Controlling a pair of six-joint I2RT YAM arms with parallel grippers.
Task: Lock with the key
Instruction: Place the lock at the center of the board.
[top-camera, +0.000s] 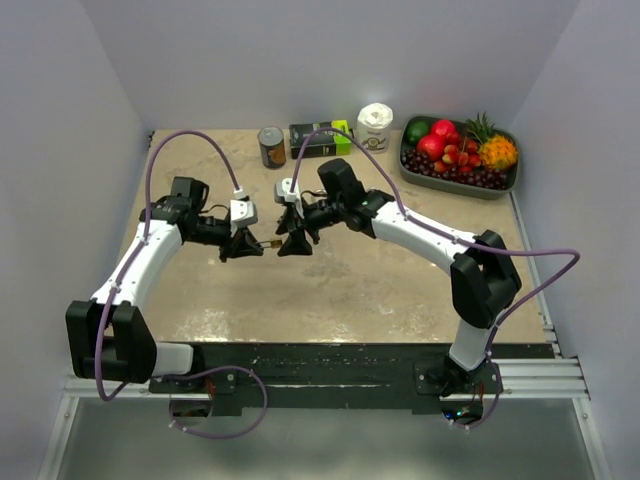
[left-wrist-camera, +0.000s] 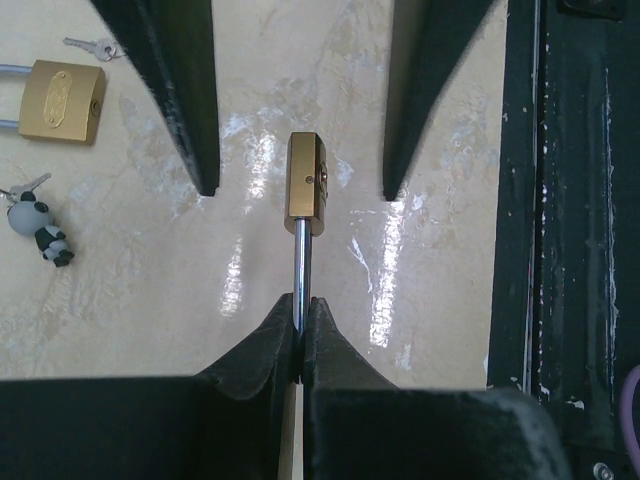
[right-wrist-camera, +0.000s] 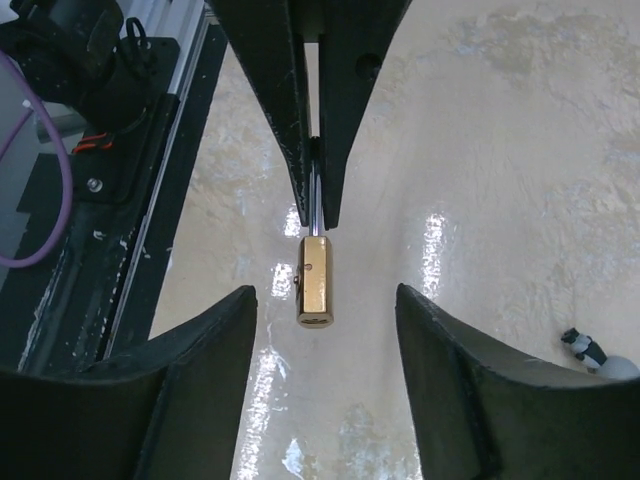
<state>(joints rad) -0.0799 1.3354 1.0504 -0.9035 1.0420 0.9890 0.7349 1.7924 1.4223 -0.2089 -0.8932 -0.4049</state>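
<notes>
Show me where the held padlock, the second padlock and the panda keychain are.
held padlock (left-wrist-camera: 306, 185), left wrist view, on its brass body.
second padlock (left-wrist-camera: 62, 100), left wrist view, on its brass body.
panda keychain (left-wrist-camera: 28, 215), left wrist view, on the panda's head.

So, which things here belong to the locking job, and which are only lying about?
Job in hand: small brass padlock, steel shackle pinched in left gripper; open right gripper; panda key ring; loose silver key (which key fits, unclear).
Lying about: larger brass padlock; brown tin can; green and black box; white jar; grey tray of fruit.
</notes>
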